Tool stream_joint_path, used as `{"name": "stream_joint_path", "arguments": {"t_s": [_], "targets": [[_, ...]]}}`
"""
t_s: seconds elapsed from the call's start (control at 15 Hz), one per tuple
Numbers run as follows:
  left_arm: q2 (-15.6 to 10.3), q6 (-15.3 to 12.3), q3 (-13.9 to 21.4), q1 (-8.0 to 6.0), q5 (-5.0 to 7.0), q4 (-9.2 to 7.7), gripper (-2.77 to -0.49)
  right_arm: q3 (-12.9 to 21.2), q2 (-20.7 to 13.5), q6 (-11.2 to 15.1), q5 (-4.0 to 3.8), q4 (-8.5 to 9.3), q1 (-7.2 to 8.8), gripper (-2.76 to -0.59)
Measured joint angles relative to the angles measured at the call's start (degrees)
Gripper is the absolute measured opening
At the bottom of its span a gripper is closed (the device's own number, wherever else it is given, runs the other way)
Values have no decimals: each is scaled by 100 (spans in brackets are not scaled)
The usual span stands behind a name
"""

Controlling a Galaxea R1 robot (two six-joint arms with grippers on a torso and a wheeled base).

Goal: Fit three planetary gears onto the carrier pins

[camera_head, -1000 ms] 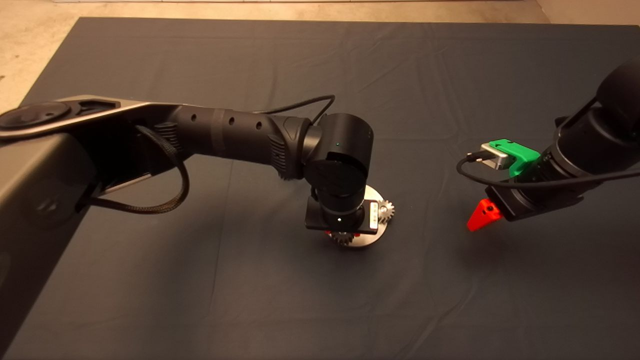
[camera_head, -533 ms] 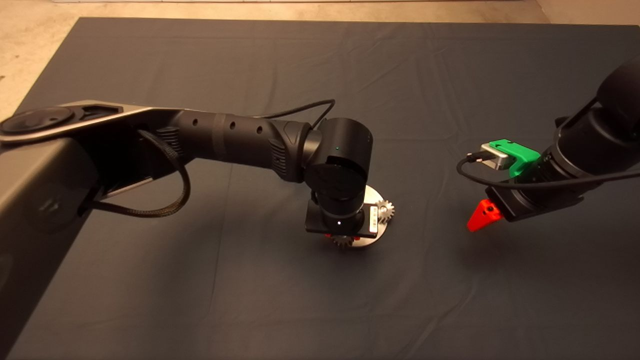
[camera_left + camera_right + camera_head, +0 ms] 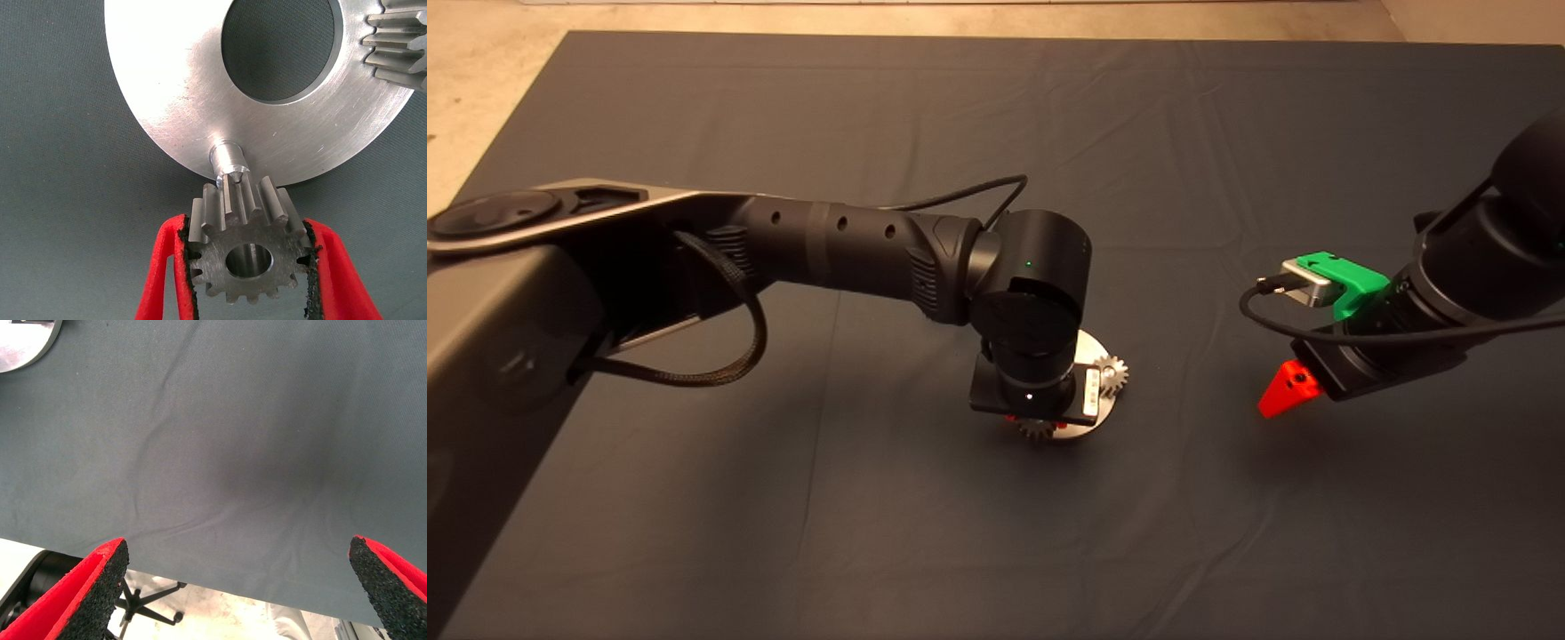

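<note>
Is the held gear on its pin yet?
Not yet: gear, clamped in the left gripper, sits beside the bare pin.

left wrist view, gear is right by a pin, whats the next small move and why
Probably nudge the left end effector toward the disc, since its held gear has its centre hole short of the bare pin, then lower.
</note>
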Motion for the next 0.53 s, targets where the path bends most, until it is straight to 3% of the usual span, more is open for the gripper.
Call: {"name": "stream_joint_path", "arguments": {"t_s": [0.53], "targets": [[0, 150, 0, 0, 2, 16, -266, 11, 0, 2, 0, 0, 0, -89]]}}
